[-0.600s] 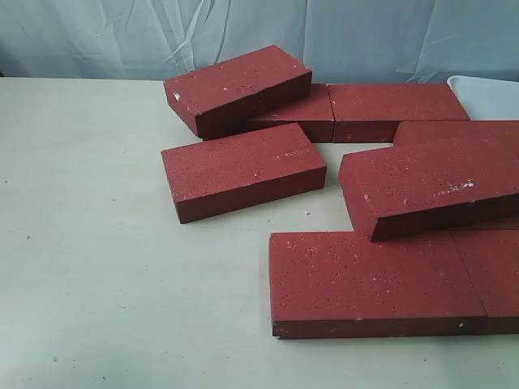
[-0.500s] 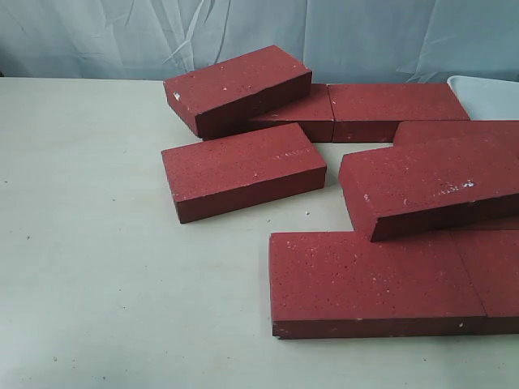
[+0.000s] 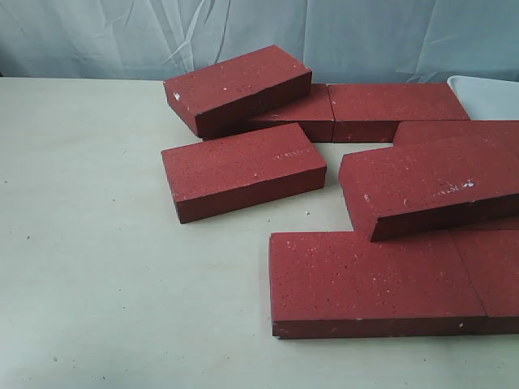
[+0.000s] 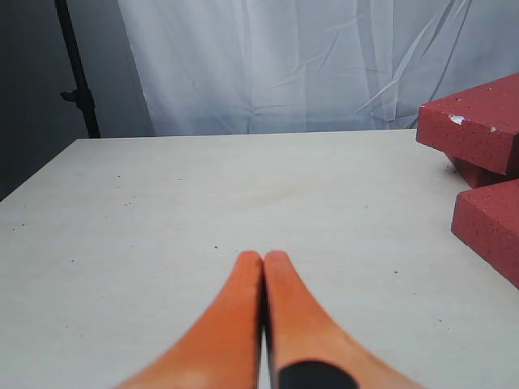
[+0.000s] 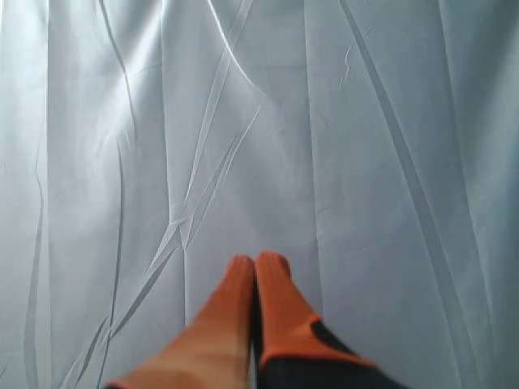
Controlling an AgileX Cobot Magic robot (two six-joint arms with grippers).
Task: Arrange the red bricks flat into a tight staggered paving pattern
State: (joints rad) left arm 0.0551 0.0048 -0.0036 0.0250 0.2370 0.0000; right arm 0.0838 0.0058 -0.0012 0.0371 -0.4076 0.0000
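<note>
Red bricks (image 3: 243,170) jumbled across center and right of frame on tabletop (image 3: 97,259), some overlapping, left hand (image 4: 263,259) and right hand (image 5: 256,261) clenched, empty

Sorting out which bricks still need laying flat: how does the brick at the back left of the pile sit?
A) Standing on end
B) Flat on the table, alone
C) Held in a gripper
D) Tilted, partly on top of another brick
D: the back-left brick leans tilted, one end overlapping the flat brick under it.
</note>
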